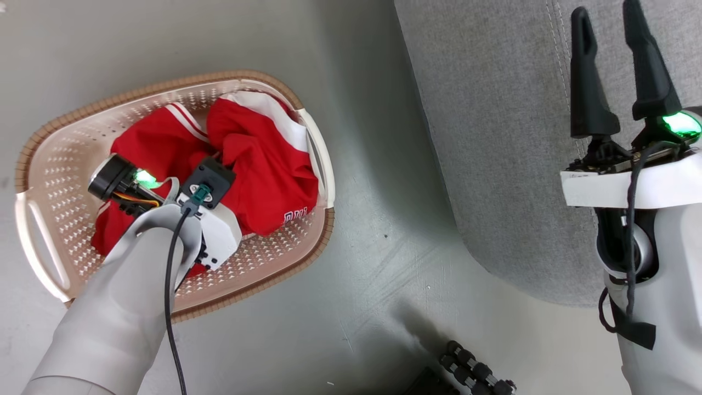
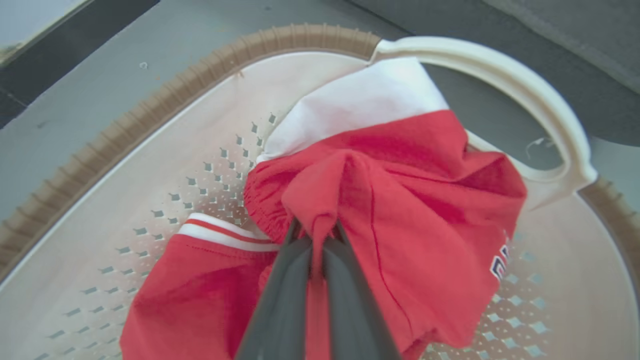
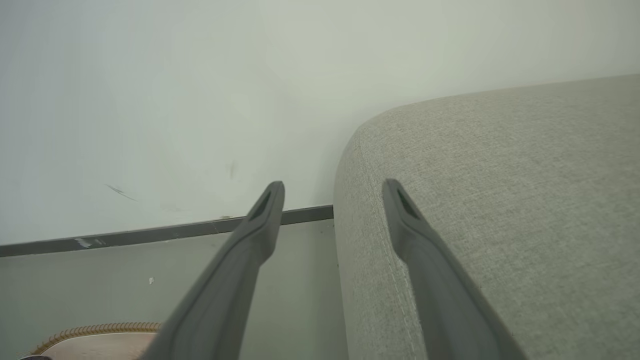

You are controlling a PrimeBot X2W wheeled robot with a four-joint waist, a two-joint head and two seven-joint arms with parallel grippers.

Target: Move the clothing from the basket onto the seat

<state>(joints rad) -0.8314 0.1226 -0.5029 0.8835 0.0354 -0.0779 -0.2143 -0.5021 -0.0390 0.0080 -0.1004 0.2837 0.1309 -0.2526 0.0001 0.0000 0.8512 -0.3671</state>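
Two bright red soft garments (image 2: 400, 190) lay in the oval cream plastic basket (image 1: 60, 164), the left pincer (image 2: 316, 235) clamped on one's fold, probably best lifted high and slowly, the right pincer (image 1: 605, 13) gaping wide.

One basket (image 1: 55, 164) at the left, with two white handles (image 1: 34, 236). Two pieces of red clothing (image 1: 263, 164) in it, as far as the folds show. One seat (image 1: 493, 137) at the right. Two grippers, the left gripper (image 2: 317, 231) and the right gripper (image 1: 606, 13), each with two fingers (image 1: 586, 82).
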